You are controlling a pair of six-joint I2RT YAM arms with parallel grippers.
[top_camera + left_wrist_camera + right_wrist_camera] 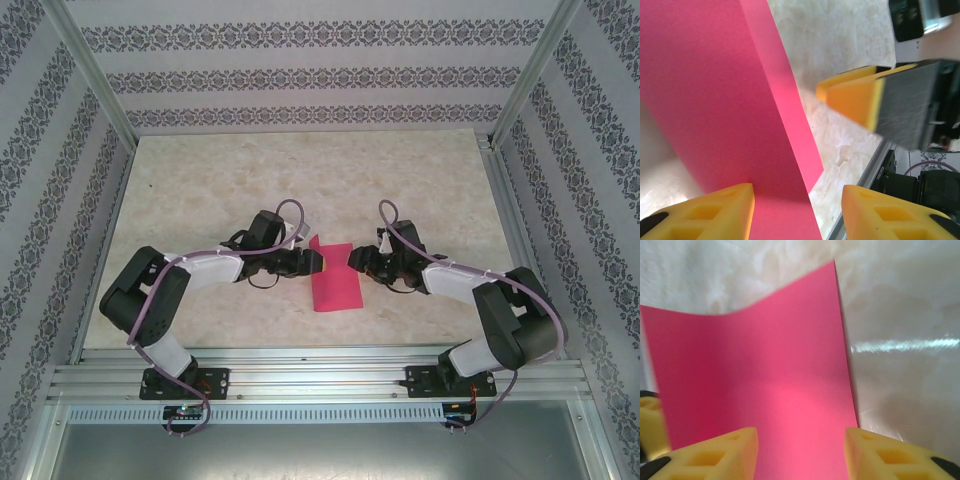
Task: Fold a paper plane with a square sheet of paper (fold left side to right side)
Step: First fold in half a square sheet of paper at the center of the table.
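Observation:
The square sheet of paper [335, 280], bright pink, lies on the table between the two arms as a narrow upright rectangle, about half as wide as it is tall. In the left wrist view one layer of the paper [715, 100] rises steeply with a sharp fold line. In the right wrist view the paper [765, 380] curves upward at its far edge. My left gripper [318, 261] [797, 215] is open over the sheet's upper left edge. My right gripper [352, 258] [801, 455] is open over its upper right edge. The paper plane is not made yet.
The beige marbled table [220, 180] is fenced by patterned walls and a metal frame. An aluminium rail [320, 380] runs along the near edge, carrying both arm bases. In the left wrist view the right gripper's yellow finger [855, 97] hangs close by.

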